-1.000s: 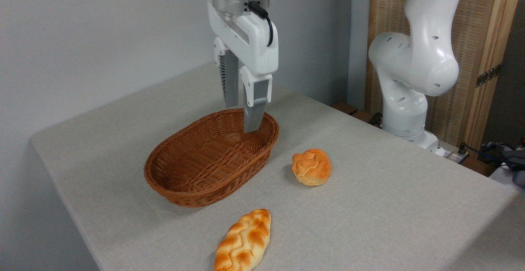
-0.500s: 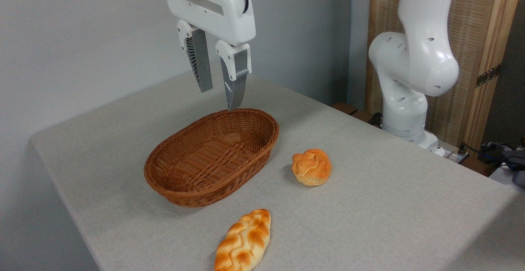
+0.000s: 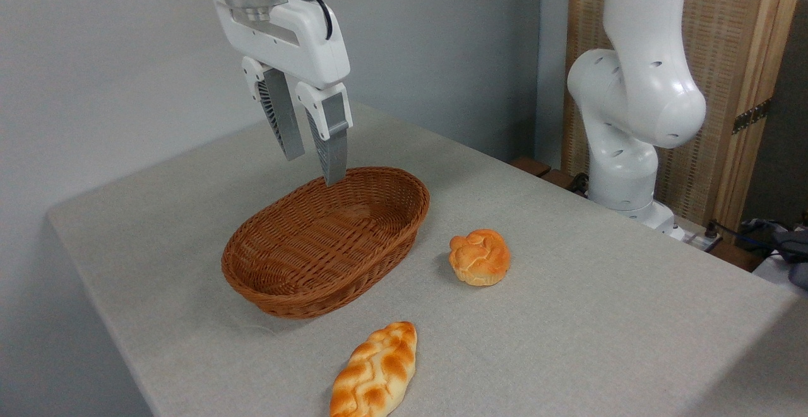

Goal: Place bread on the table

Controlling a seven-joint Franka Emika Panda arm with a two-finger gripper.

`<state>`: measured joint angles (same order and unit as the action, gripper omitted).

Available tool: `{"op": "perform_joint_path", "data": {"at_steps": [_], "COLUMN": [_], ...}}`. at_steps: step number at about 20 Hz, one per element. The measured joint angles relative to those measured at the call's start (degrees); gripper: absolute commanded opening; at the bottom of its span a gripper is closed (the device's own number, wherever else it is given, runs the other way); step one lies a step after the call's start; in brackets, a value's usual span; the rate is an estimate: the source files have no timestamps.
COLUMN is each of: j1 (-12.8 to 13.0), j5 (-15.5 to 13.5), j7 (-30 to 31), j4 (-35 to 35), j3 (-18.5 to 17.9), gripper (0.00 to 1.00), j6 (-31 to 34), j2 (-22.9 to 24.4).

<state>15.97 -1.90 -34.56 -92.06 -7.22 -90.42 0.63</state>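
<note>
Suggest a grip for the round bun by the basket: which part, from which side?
Probably from above: the bread sits upright on the table, lumpy top up, sides free. Close the open pincer across its rounded middle, above the paler base.

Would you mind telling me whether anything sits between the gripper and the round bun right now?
The open gripper hangs empty above the far rim of the wicker basket. The bread already sits on the table to the basket's right. Only the basket's rim lies between them, below the fingertips.
</note>
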Motion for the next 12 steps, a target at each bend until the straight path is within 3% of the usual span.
{"op": "perform_joint_path", "data": {"at_steps": [4,8,12], "j1": [-0.7,-7.2,-7.9], "j5": [0.0,0.0,0.0], "j7": [1.5,1.5,0.2], "j4": [0.2,0.7,0.9], "j3": [0.7,6.7,7.7], "gripper": [0.99,1.00,1.00], "j6": [0.0,0.0,0.0], "j2": [-0.2,-0.3,-0.3]}}
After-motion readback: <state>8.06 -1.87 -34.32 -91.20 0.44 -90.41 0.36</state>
